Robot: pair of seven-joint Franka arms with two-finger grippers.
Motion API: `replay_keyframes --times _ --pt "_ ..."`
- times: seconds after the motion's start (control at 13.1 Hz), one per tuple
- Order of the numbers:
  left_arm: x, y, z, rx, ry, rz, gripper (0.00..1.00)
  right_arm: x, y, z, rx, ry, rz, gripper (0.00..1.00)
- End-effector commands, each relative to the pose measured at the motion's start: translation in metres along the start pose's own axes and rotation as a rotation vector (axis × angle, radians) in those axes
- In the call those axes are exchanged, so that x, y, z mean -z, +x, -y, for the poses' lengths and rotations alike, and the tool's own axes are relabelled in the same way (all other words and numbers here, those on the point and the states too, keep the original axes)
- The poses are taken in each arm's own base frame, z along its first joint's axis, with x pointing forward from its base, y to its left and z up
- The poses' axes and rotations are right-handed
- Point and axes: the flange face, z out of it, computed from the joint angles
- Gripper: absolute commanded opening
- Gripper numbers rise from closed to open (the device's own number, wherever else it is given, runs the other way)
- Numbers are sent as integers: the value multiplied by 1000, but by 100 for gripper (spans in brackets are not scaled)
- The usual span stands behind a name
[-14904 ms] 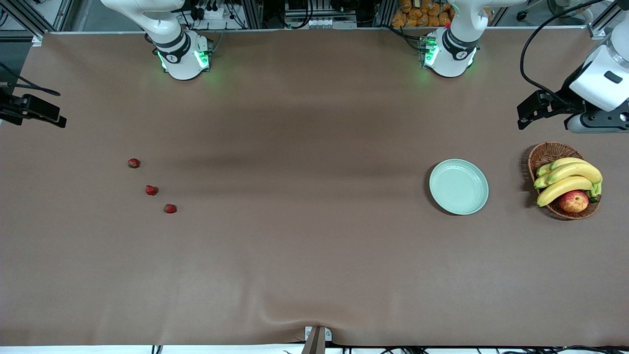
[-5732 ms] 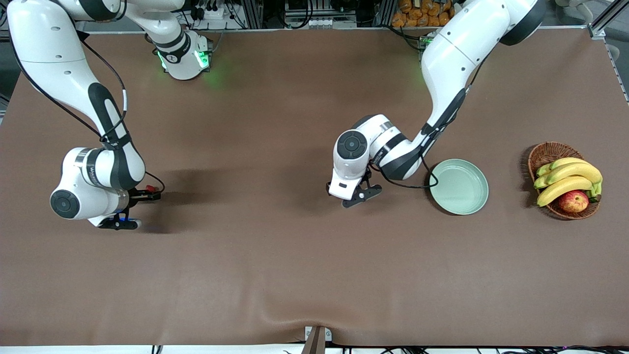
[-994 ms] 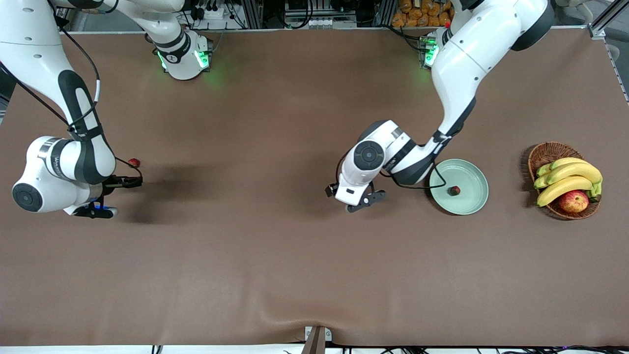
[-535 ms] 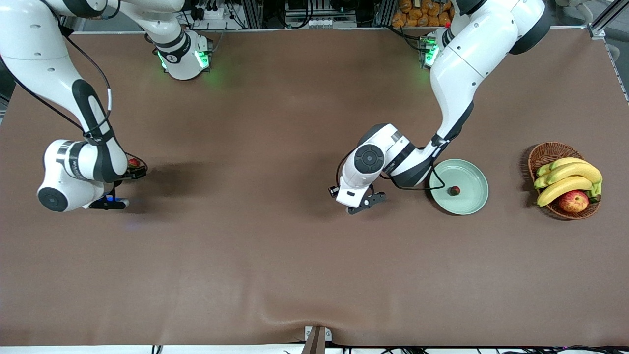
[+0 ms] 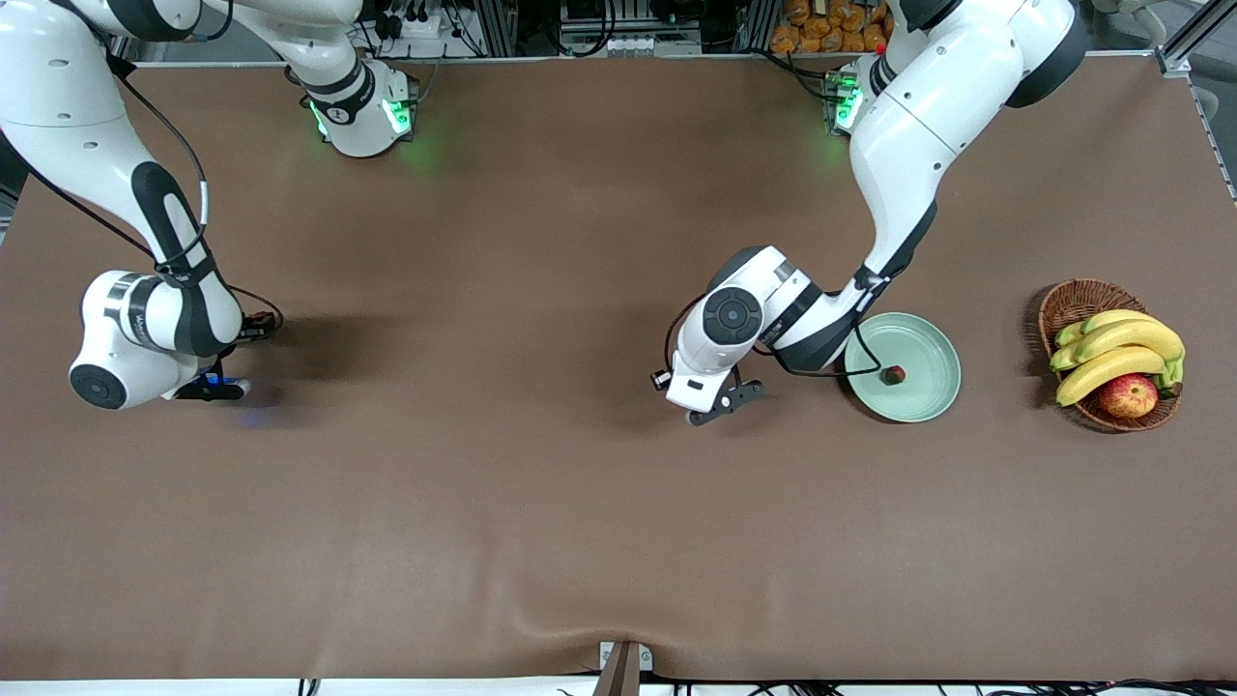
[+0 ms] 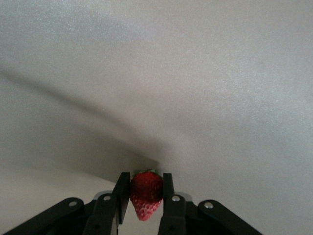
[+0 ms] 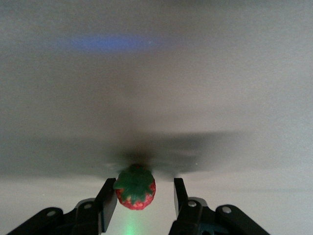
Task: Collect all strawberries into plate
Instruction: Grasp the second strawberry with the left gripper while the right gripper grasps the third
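One strawberry (image 5: 895, 374) lies in the pale mint-green plate (image 5: 918, 406). My left gripper (image 5: 725, 401) hangs over the table beside the plate, toward the right arm's end. It is shut on a second strawberry (image 6: 145, 195), seen between its fingers in the left wrist view (image 6: 146, 180). My right gripper (image 5: 257, 328) is low at the table near the right arm's end. In the right wrist view (image 7: 145, 190) it is open around the third strawberry (image 7: 135, 187). That berry touches one finger, with a gap to the other.
A brown wicker basket (image 5: 1073, 300) with bananas (image 5: 1121, 353) and a red-yellow apple (image 5: 1128, 395) stands beside the plate at the left arm's end of the table. A small metal bracket (image 5: 623, 662) sits at the table edge nearest the front camera.
My right gripper has moved onto the strawberry on the table, which now sits between its fingers. My left gripper has moved over and down beside the plate and shut on its strawberry.
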Motion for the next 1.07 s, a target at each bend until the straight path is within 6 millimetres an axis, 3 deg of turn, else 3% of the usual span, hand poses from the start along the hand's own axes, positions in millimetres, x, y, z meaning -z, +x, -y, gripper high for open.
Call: replay_keyframes --times 0.0,0.15,0.23,0.38,0.61,0.84,0.99 --pt "14 10 8 12 10 -7 0 -2 -4 2 25 -17 6 20" --pt "52 30 20 30 34 -34 0 7 0 14 33 -24 -11 3" --pt "71 42 29 30 42 -43 0 24 6 30 49 -40 -40 0" --pt "100 62 51 9 93 -49 0 51 15 84 103 -66 -90 0" --pt "120 109 110 -64 202 11 0 76 20 214 85 105 -151 0" --pt "118 143 165 -149 262 78 0 92 0 380 48 300 -163 0" --pt "107 156 199 -202 286 114 0 99 -11 461 -1 403 -182 0"
